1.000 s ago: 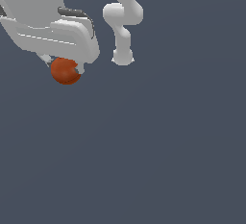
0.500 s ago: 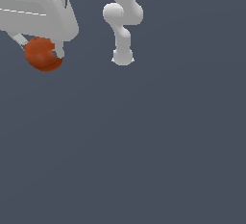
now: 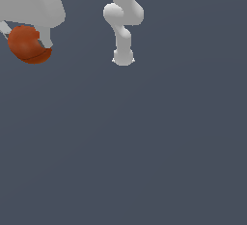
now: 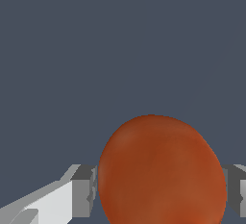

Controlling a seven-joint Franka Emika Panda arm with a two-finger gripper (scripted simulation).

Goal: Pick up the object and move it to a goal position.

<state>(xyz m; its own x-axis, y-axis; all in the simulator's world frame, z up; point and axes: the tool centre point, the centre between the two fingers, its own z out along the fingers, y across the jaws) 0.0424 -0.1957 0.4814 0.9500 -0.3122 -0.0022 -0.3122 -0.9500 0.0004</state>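
One arm is at work, and the exterior view takes it first. The tool (image 3: 28, 38) sits at the upper corner on the exterior view's left, its fingers closed on the red-orange ball (image 3: 26, 45); one white finger crosses the ball's face on its right side. Compared with a second ago, ball and tool have drifted toward the exterior view's left edge and look larger in the picture, while the arm's base and lower links (image 3: 123, 23) have stayed put at top centre. I read that as the carry being under way: the pick-up looks done and the ball is travelling with the tool. No goal marker shows, so how far remains I cannot say. The counter (image 3: 144, 147) is a flat, featureless slate-grey surface, matte, with no visible shadow of the ball. The arm's shells are smooth, rounded, pale plastic-like forms.

From the wrist view, the ball (image 4: 162, 172) fills the space between the grey finger pads (image 4: 84, 189), pressed by one on each side. Its skin is matte, faintly mottled, and reads slightly oval here.
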